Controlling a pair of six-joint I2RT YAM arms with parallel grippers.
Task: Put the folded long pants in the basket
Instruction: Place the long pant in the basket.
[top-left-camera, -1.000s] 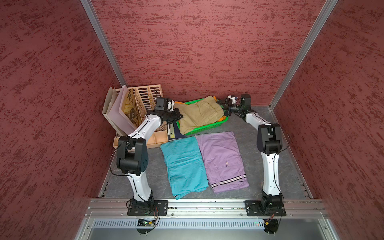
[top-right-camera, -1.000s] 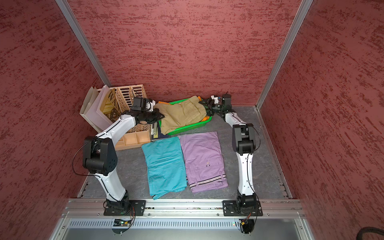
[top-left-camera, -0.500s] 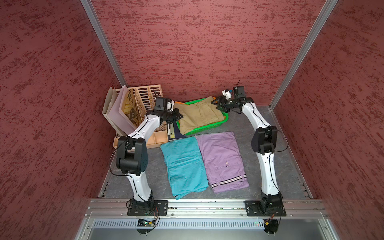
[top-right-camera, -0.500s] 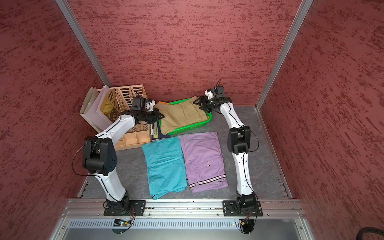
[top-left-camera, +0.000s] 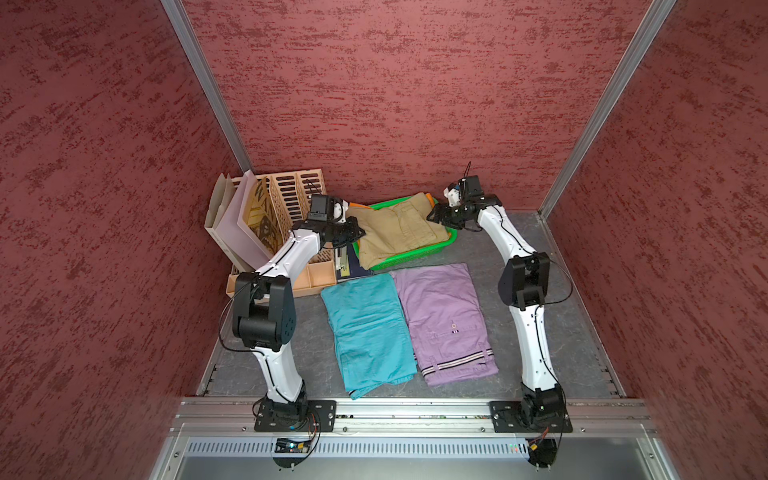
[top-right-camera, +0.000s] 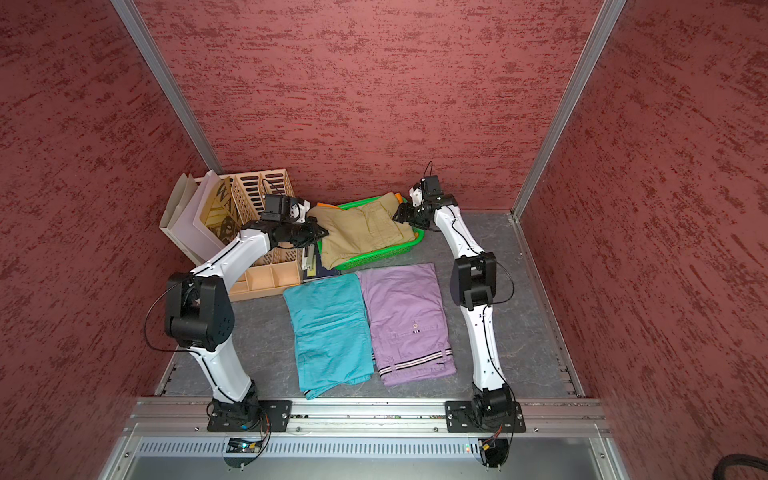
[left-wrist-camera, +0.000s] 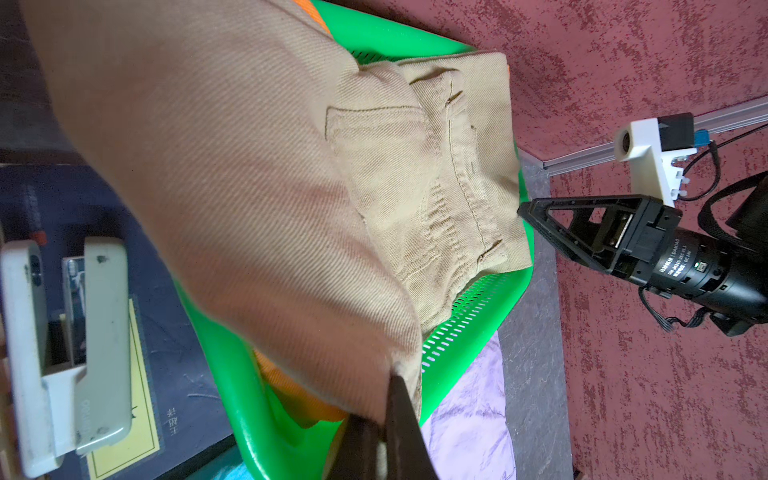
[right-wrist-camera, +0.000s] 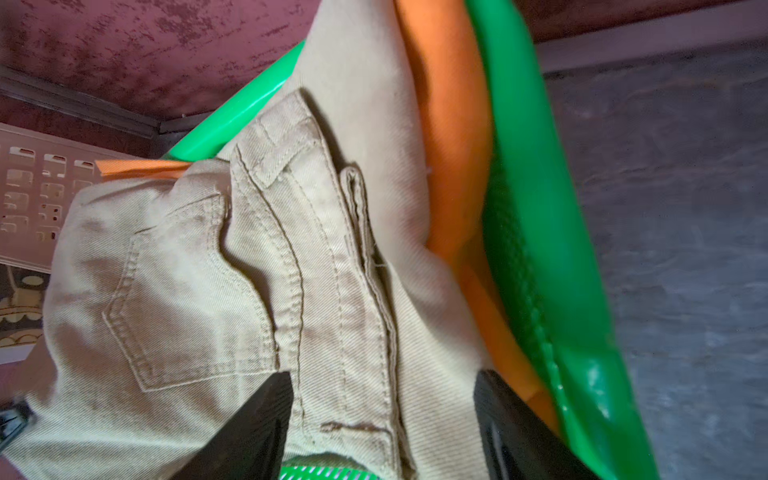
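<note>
- Since the earlier frames the right gripper (top-left-camera: 436, 216) has lowered slightly at the waistband end of the khaki pants (top-left-camera: 395, 232); the left gripper (top-left-camera: 353, 235) has stayed at the opposite end.
- The left jaws are pressed together, pinching a khaki fold (left-wrist-camera: 399, 374); the right jaws stand spread, straddling the waistband without gripping it.
- The khaki pants lie in the basket on top of the orange pants (right-wrist-camera: 449, 166), but the pinched end humps up over the rim.
- The teal pants (top-left-camera: 368, 332) and lilac pants (top-left-camera: 444, 320) lie side by side on the surface, 2 pieces yet to go.
- To finish this placement well, I judge the left arm should lower the held end inside the rim before releasing, so nothing drapes outside.
- The right jaws could tuck the waistband flat; pulling hard risks undoing the fold or shifting the light basket.
</note>
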